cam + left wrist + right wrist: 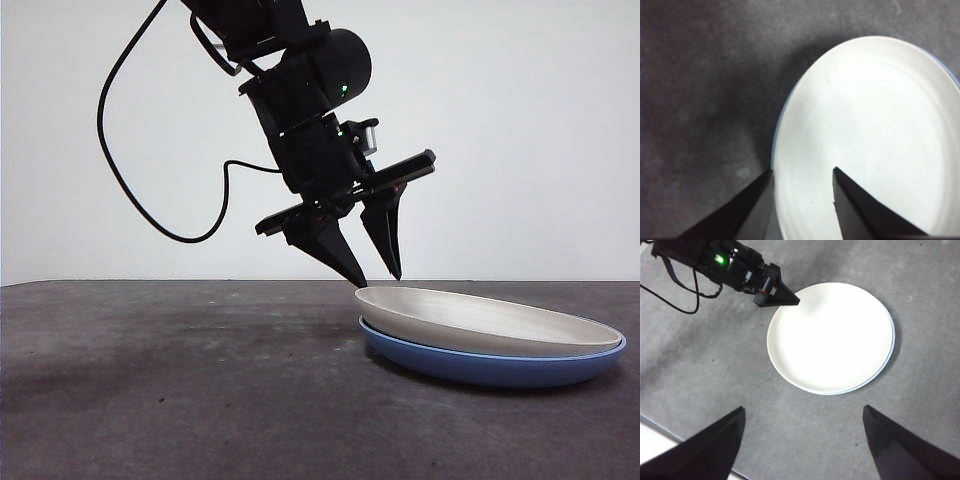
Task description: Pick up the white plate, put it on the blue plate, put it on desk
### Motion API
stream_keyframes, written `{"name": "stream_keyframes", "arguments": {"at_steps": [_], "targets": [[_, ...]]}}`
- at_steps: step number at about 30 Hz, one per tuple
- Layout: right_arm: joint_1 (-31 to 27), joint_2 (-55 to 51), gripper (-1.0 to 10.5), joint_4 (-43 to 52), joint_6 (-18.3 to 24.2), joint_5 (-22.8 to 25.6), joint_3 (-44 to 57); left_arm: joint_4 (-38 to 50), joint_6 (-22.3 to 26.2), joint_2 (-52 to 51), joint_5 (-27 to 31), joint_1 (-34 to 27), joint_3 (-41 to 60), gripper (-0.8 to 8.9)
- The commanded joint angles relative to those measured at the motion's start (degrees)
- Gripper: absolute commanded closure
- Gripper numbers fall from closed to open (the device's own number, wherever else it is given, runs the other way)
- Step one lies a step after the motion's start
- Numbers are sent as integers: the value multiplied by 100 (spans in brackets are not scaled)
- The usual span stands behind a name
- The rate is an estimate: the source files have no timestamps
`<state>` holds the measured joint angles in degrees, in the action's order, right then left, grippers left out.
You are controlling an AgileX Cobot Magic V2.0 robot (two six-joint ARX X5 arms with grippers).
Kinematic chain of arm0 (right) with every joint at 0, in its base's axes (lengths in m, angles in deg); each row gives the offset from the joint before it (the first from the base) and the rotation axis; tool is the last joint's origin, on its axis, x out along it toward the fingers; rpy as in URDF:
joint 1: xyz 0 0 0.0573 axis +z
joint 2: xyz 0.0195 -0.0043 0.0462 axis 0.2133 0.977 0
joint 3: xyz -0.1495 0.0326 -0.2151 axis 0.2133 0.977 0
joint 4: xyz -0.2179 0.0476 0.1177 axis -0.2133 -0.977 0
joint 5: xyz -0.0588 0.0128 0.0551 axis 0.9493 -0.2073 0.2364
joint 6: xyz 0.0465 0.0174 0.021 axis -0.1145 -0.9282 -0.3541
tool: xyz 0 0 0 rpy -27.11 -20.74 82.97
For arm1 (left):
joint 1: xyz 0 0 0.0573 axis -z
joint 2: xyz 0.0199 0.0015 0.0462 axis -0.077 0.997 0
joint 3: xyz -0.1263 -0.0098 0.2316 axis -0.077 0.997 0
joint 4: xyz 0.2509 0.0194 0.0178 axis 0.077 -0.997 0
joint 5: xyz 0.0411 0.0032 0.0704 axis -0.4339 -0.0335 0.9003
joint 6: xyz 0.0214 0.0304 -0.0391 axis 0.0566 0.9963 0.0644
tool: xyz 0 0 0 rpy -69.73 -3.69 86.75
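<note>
The white plate (490, 322) lies nested on the blue plate (480, 365) on the desk (150, 380), right of centre. My left gripper (380, 280) is open and empty, its tips just above the white plate's near-left rim. In the left wrist view the left gripper (803, 171) straddles that rim: one jaw over the desk (700, 100), the other over the white plate (870, 135). Only a thin blue edge (775, 145) shows. My right gripper (803, 408) is open and empty, high above the white plate (830, 337), the blue rim (879, 374) and the left gripper (790, 299).
A black cable (130, 190) loops from the left arm above the desk's left half. The desk's edge (660, 424) shows in the right wrist view. A plain white wall stands behind the desk.
</note>
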<state>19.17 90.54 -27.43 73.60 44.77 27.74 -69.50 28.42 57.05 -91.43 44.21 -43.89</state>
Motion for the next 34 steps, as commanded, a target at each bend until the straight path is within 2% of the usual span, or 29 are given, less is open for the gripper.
{"name": "stream_keyframes", "arguments": {"at_steps": [1, 11, 26, 29, 34], "targets": [[20, 20, 569, 37, -59, -11, -103, -74, 85, 125, -9, 57, -219, 614], [20, 24, 569, 37, -59, 9, -103, -682, 339, -216, -4, -13, -452, 613], [17, 31, 569, 42, -55, 302, -103, -1377, 894, -2389, -2, -417, -415, 613], [17, 31, 569, 42, -55, 302, -103, -1447, 935, -2876, -2, -533, -109, 613], [17, 111, 569, 44, -55, 302, -103, -1384, 955, -3869, -22, -728, 1051, 612]]}}
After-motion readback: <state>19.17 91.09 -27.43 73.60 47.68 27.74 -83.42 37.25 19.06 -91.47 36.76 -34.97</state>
